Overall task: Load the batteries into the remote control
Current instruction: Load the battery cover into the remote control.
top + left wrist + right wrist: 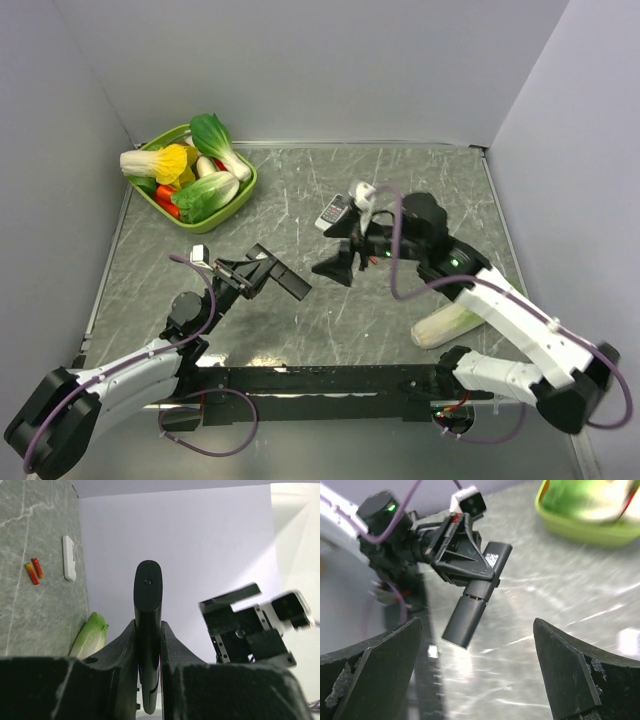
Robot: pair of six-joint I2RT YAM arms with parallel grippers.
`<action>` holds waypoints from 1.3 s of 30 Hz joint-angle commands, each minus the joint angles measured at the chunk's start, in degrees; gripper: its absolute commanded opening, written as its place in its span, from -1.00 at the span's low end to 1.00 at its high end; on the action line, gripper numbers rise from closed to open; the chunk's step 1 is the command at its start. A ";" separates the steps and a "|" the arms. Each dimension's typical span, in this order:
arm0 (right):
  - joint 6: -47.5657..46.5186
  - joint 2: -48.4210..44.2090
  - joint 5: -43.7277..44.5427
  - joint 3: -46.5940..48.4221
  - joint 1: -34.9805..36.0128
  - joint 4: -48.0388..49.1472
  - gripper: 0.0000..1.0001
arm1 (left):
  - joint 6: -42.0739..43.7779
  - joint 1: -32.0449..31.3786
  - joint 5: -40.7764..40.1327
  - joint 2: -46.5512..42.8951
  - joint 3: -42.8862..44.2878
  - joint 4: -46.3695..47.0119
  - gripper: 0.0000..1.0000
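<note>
My left gripper (258, 270) is shut on a black remote (288, 282) and holds it above the table, pointing right. In the left wrist view the remote (148, 605) stands clamped between the jaws of that gripper (148, 630). My right gripper (335, 268) is open and empty, facing the remote's free end. In the right wrist view its fingers (385, 670) stand wide apart around the gripper's middle (480, 675), with the remote (475, 600) ahead and apart from them. Two orange-red batteries (34, 571) lie on the table beside a small white flat piece (69, 557). No dark batteries show.
A green bowl (246, 190) of toy vegetables stands at the back left and also shows in the right wrist view (580, 530). A pale cabbage (448, 322) lies at the near right and also shows in the left wrist view (92, 636). A small white-grey object (335, 212) sits behind the right gripper. Walls enclose the table.
</note>
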 commanded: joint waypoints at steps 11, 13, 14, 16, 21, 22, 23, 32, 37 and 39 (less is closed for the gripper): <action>-40.12 -3.97 -11.80 -7.07 2.05 -3.28 0.63 | 3.13 1.78 9.43 2.69 5.29 -2.98 -0.96; -43.63 -2.74 -11.63 -6.54 3.72 -6.00 0.58 | 3.31 1.78 10.23 3.66 5.82 -2.72 -0.97; -44.17 -2.30 -11.10 -6.02 4.24 -6.62 0.57 | 3.31 1.78 10.58 4.01 5.91 -2.37 -0.97; -45.84 -1.07 -9.61 -5.31 5.83 -8.56 0.54 | 3.05 1.78 10.93 4.89 6.00 -1.32 -0.97; -47.51 0.95 -6.53 -4.17 8.03 -10.05 0.27 | 3.75 1.87 12.86 6.21 7.40 -1.23 -0.97; -47.60 1.13 -6.61 -3.91 8.29 -10.66 0.16 | 3.66 1.87 12.95 6.13 7.32 -0.79 -0.97; -47.86 1.31 -6.70 -3.73 8.29 -10.93 0.16 | 3.83 1.87 13.04 6.30 7.49 -0.70 -0.97; -48.92 1.84 -5.65 -3.55 10.14 -10.85 0.18 | 4.28 1.87 15.33 8.05 9.07 -0.09 -0.97; -49.18 1.84 -6.17 -3.20 10.84 -11.11 0.18 | 3.84 1.87 15.85 9.02 9.25 0.62 -0.97; -49.27 2.10 -5.91 -3.20 11.01 -11.28 0.18 | 3.75 1.87 16.12 9.46 9.42 1.06 -0.97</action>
